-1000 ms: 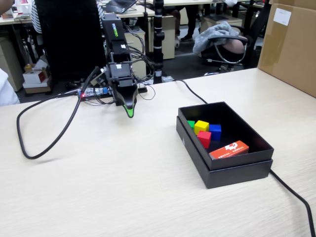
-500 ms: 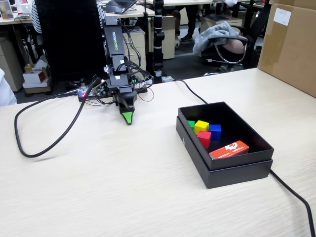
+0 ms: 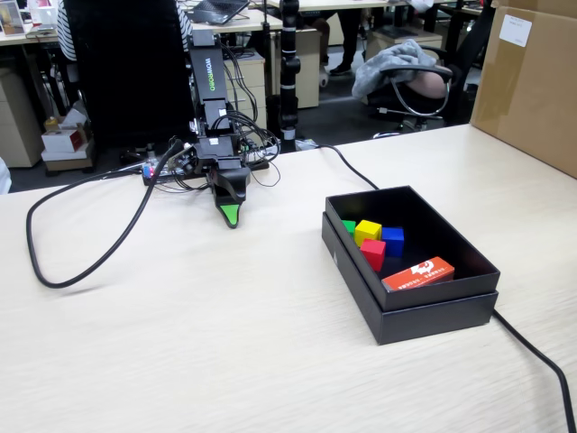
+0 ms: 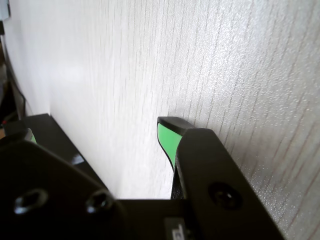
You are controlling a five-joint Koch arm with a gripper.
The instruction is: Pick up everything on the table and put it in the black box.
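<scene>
Arm folded low, fingers tip-down on bare worktop, gap indiscernible. Fixed view alone shows box holding green, yellow, blue, red cubes.

1. Evenly and brightly lit from above in the fixed view; soft, diffuse office light, no hard glare.
2. Faint, short shadows only: a soft one under the tool, a thin one along the cable on the table.
3. Darker inside the black box, with its inner walls in shade.
4. Slightly soft throughout the fixed view, with the far background dimmer and less distinct.
5. Washed out to near white at upper left of the table in the wrist view.
6. Blurred, dark near parts of the tool at the bottom of the wrist view; wood grain sharper at right.
</scene>
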